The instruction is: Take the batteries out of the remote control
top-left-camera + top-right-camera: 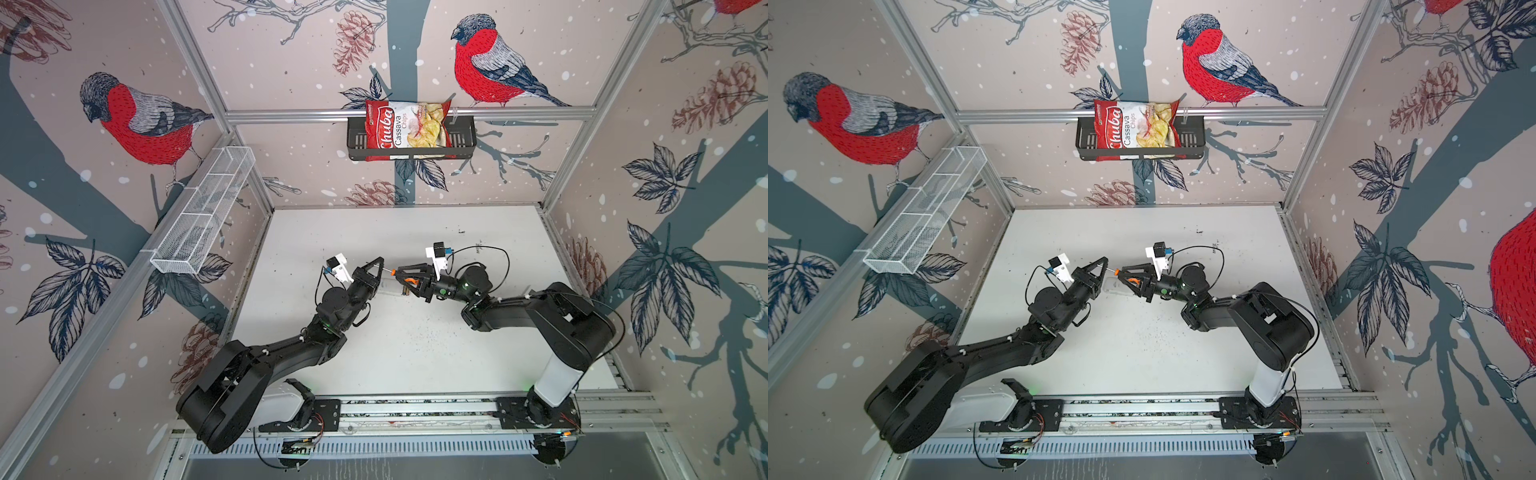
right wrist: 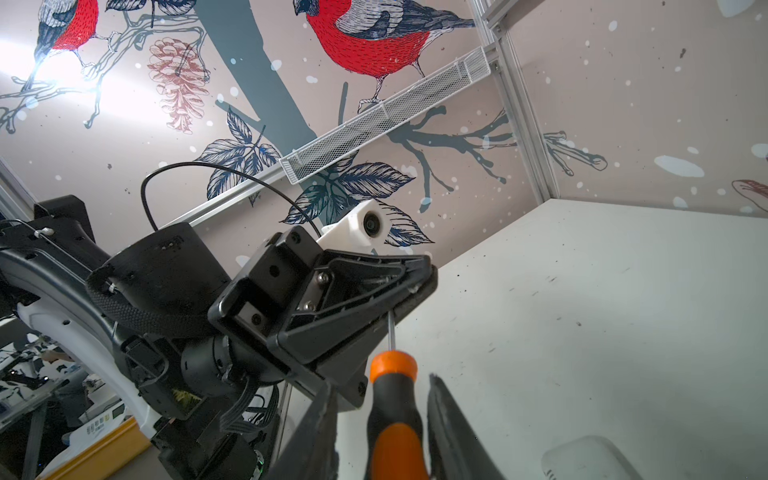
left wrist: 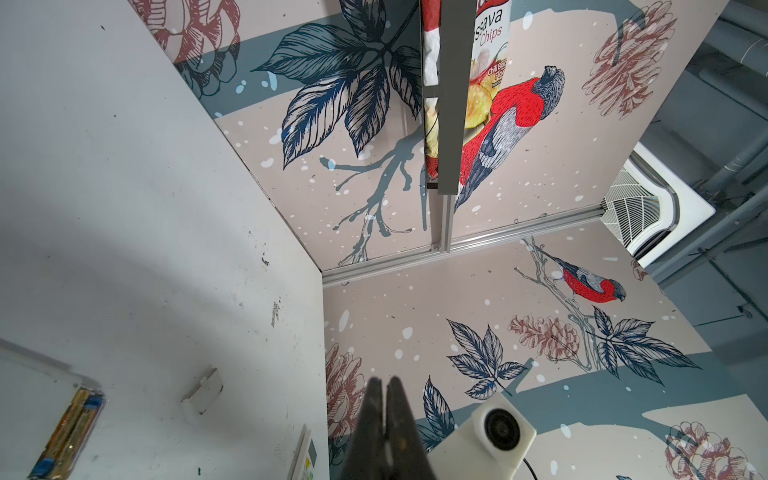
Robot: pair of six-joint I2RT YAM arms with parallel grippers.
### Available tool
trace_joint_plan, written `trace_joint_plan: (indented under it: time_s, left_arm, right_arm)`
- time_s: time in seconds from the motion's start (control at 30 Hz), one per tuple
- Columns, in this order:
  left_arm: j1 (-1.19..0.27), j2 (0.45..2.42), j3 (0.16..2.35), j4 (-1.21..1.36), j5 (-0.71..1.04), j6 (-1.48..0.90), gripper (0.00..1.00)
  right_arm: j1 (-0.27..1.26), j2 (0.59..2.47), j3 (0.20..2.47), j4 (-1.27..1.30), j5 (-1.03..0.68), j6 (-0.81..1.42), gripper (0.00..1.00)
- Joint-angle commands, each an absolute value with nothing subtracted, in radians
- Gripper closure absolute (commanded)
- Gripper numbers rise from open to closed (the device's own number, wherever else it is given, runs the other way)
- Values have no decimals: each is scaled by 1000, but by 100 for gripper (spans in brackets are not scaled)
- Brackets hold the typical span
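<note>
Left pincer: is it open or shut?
Shut. The left pincer has its black fingers pressed together, no gap, pinching the thin metal shaft of the orange-and-black-handled screwdriver.

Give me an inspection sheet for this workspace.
Surface: white table, scuffed, dark specks.
Job's things: remote control lies on the table below the gripper tips; batteries not made out.
Clutter: screwdriver held between the arms; small white piece loose on the table.
Grippers: left gripper shut, pinching the screwdriver's shaft tip; right gripper open around its handle.
Cables: black cable loops at both wrists, no snag seen.
Surroundings: chips bag in black wall basket; white mesh basket on side wall.
</note>
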State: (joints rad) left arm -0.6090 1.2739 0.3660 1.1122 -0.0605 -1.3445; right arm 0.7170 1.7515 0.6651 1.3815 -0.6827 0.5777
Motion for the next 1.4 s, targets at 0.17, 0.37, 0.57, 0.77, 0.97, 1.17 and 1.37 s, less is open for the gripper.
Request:
trace_joint_plan:
  time_s: [0.17,0.37,0.57,0.77,0.97,1.17,1.37]
  left_arm:
    - [-609,1277,359,1192,-84,-1348,100]
    - [-608,1275,358,1193,-88,-1347,100]
    - [-609,1291,357,1205,-80,-1353,100]
    - [-608,1305,350,1217,-79,-1359,100]
    - [-608,1320,358,1221,-56,-1346,100]
    - [-589,1287,376,1225,33,-1206,3]
    - [-583,1087,464,794,-12,-946,2]
  right_arm:
    - [721,1786,688,1489,-712,630,63]
    - [721,1804,704,1491,-713,638,72]
    - [721,1803,713,1481,-709,635,81]
    - [719,1803,711,1463,-698,632,96]
    - [714,1787,706,1435,-687,624,100]
    - [693,1724,689,1327,-684,594,100]
    - [625,1589,693,921,-694,469,100]
